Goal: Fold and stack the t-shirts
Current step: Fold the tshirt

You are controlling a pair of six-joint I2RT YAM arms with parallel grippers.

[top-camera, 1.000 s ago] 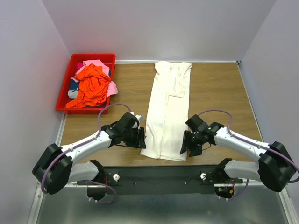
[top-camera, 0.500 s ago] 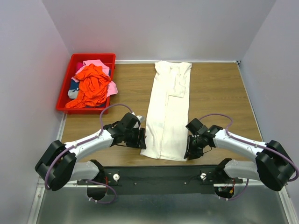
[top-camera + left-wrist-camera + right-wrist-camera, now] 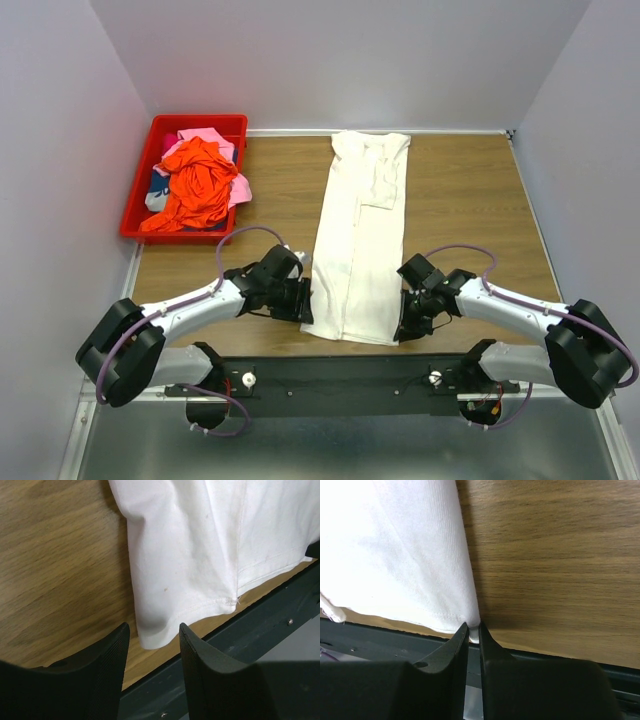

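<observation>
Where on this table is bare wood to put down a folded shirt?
Widest: the bare table right of the white t-shirt. Narrower: the strip between the t-shirt and the red bin. Crowded: the near edge, where the left gripper and right gripper meet the shirt's corners.

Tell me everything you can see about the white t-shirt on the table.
The white t-shirt is plain soft knit cloth, folded lengthwise into a long narrow strip. It lies flat on the wooden table with its stitched hem toward the arms and a sleeve folded over it near the far end. The right gripper pinches its near right corner. The left gripper has open jaws framing the near left corner, not closed on it.
</observation>
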